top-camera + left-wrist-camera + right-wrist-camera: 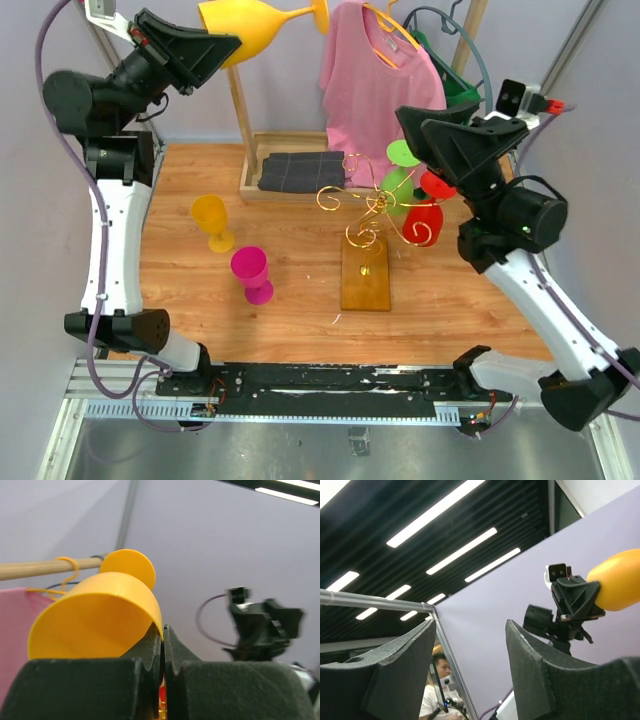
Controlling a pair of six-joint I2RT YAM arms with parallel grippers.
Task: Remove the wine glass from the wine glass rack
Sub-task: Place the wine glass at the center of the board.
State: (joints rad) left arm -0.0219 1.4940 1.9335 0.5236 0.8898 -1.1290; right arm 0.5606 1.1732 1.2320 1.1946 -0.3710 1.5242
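Removal step, judged nearly complete: your left jaws are clenching the yellow wine glass [262,28] by its rim, high above and well apart from the wine glass rack [366,275]. Your right jaws are gaping, empty. Next: letting go of it.

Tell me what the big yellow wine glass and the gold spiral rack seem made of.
Big yellow wine glass: probably plastic, opaque, matte, even colour. Gold spiral rack: thin glinting wire, likely metal, on a honey-brown, wood-like base block.
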